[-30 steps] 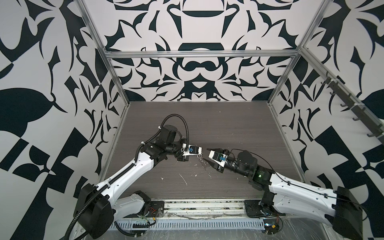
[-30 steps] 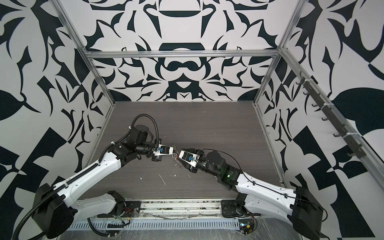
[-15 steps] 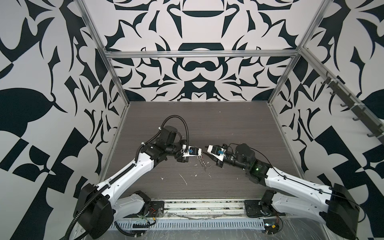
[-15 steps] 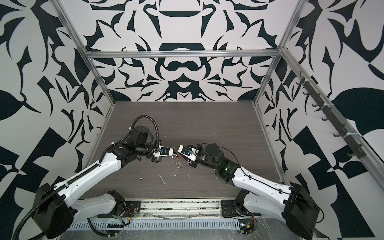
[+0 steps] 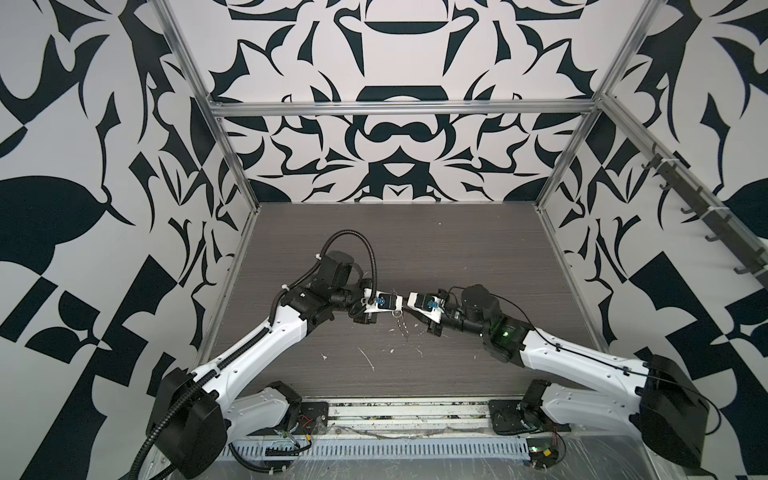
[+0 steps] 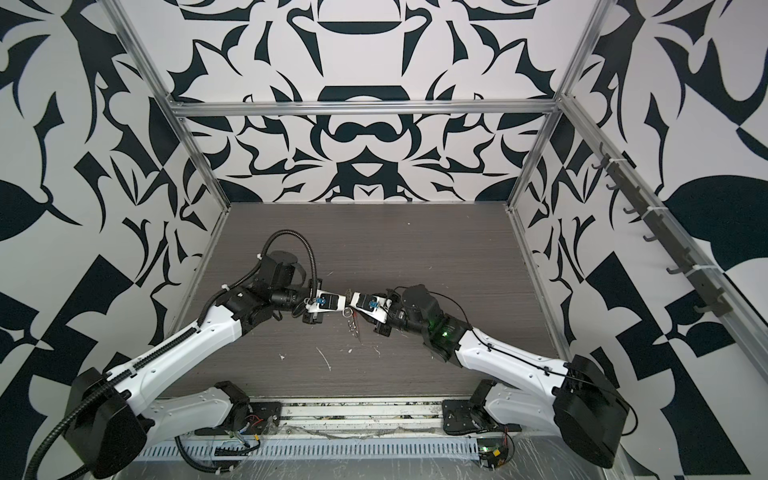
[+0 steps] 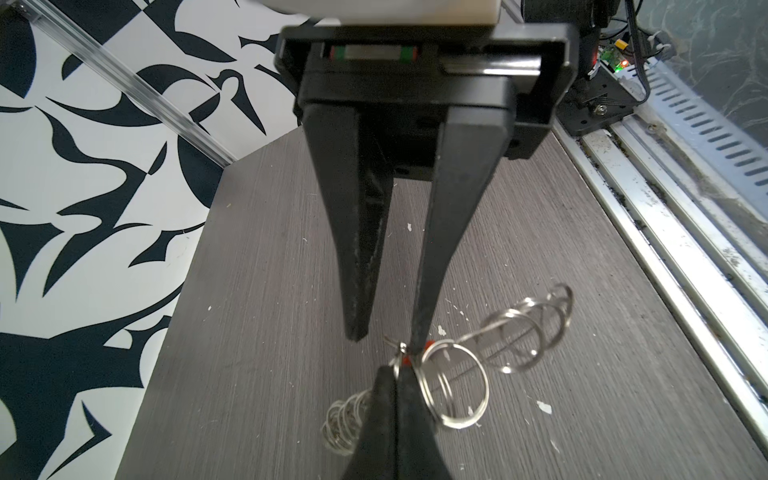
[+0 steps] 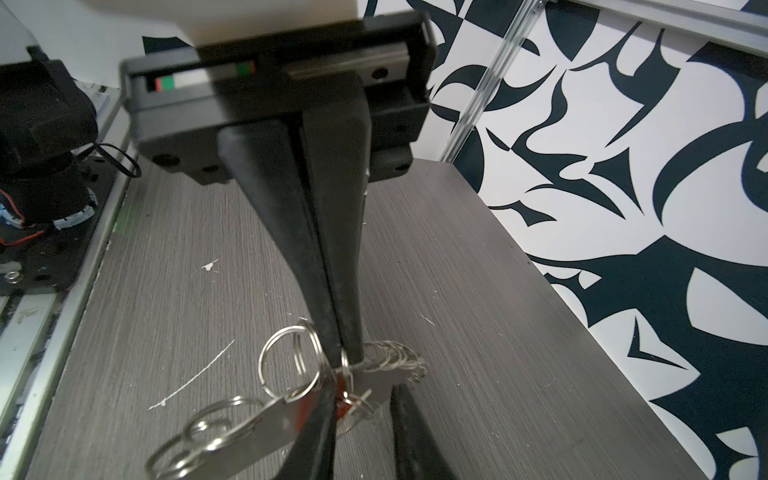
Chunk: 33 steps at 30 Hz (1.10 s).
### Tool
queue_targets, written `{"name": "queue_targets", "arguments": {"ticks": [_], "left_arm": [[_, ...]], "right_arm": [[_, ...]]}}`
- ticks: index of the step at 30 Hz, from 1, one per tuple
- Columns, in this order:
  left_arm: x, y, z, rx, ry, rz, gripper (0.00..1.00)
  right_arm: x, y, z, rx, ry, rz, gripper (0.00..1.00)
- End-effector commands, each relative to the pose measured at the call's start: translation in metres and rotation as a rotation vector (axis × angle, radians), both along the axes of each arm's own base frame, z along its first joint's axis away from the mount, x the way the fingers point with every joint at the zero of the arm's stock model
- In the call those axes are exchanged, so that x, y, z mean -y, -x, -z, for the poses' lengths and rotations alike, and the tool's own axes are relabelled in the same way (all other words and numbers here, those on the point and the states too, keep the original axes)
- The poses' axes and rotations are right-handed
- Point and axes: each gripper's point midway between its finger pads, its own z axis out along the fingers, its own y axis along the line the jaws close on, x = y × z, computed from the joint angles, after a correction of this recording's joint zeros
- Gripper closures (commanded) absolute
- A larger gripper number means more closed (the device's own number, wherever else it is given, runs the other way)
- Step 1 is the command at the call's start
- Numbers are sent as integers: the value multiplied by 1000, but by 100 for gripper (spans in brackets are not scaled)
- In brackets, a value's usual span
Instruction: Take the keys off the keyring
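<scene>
Both top views look down over my whole counter (image 5: 415, 249); wrist cameras sit close behind their jaws, facing each other.

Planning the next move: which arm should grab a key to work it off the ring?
Right. The right gripper has its jaws apart at the keys, while the left gripper is shut on the keyring, anchoring it.

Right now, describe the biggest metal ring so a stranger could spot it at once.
Go to the middle of the dark wood-grain table, to the tips of the shut left pincer, which pinches a silvery bunch. The biggest ring sits right beside those tips. It is one wide double-wire loop, unlike the chain of smaller rings next to it.
</scene>
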Motion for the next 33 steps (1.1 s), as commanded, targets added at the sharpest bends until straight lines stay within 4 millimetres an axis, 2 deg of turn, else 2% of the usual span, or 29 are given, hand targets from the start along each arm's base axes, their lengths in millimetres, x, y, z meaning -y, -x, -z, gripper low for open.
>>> {"name": "queue_targets", "arguments": {"ticks": [1,7,13,17,20,24,25,33], "left_arm": [[2,6,-12,20,52,35,100],[3,7,-12,18,58,40,100],[2,8,-15,31,67,43,100],[1,8,-15,38,65,38,100],[-1,6,-14,43,54,19,100],[-7,1,-15,51,51,-5,78],[-8,0,-16,53,56,-9,76],[-7,-10,-40,86,141,-5,78]], "right_arm": [[-8,-2,-32,43,-73,-24,76],[-12,-2,-35,46,-75,-38,82],[-13,-3,-34,47,-50,-41,100],[-9,-5,-34,71,-37,-25,100],[-5,-7,-42,127,-45,-2,100],[5,-10,-59,258,-60,36,100],[8,-11,-64,292,-61,47,100],[20,-12,-93,516,-53,109,100]]}}
